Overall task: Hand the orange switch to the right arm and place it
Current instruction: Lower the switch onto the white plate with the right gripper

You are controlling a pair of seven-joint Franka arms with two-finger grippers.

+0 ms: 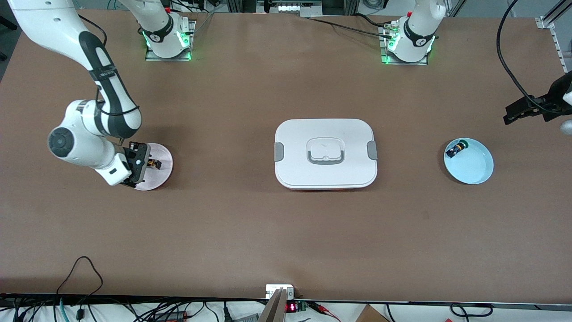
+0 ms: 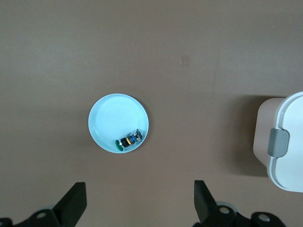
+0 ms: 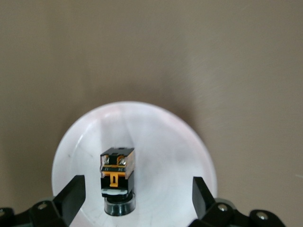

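- One orange switch (image 3: 117,174) lies on the pink plate (image 1: 164,154) at the right arm's end of the table, between the spread, empty fingers of the right gripper (image 3: 135,196).
- It looks light, rigid and small; gripping its flat black sides seems safest.
- Blue plate (image 2: 110,113) holds a green-capped part (image 2: 129,141); the left gripper (image 2: 140,201) hangs open over the table near it.
- White box (image 1: 325,153) sits lidded mid-table.
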